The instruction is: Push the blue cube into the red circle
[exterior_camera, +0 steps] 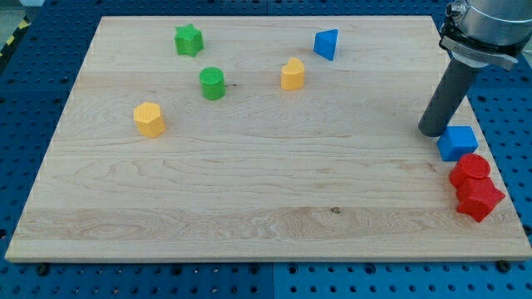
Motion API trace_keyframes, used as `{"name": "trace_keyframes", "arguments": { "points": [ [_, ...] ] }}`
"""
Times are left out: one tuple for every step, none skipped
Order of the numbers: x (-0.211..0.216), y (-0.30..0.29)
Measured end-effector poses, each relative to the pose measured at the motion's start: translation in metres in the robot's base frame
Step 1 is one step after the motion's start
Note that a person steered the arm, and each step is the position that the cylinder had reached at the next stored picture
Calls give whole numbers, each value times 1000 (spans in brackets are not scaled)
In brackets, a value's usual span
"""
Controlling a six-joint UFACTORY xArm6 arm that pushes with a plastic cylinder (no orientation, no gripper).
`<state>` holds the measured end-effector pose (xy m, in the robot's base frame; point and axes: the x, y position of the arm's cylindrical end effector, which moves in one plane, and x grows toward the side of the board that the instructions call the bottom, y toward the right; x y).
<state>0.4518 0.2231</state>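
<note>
Wood grain runs across the board [249, 208], whose lower half toward the view's bottom is bare apart from a small dark knot and the red and blue blocks at the right. At the view's right edge, nearest the bottom, sits a red star-shaped block [480, 199], and touching it just above is the red circle [470, 170], a short red cylinder. The blue cube [457, 142] lies directly above that, its lower corner touching or all but touching the red circle.

Just to the upper left of the blue cube stands the dark rod, and the tip [434, 132] rests on the board right beside the cube's left edge; whether it actually touches the cube cannot be told. The rod carries no jaws, so it grips nothing and is simply a bare pusher.

Farther up and over on the view's left, a yellow block [150, 119] of roughly hexagonal shape sits alone. Beyond it, near the middle, are a green cylinder [212, 83] and a second yellow block [293, 74], well apart from each other. Closest to the view's top are a green star [189, 40] at the left and a blue wedge-like block [327, 43] at the right.
</note>
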Motion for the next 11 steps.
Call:
{"name": "trace_keyframes", "arguments": {
  "points": [
    [2, 0],
    [0, 0],
    [-21, 10],
    [-7, 20],
    [-6, 20],
    [-6, 20],
    [-4, 20],
    [-2, 20],
    [8, 20],
    [2, 20],
    [-10, 20]
  ]
}}
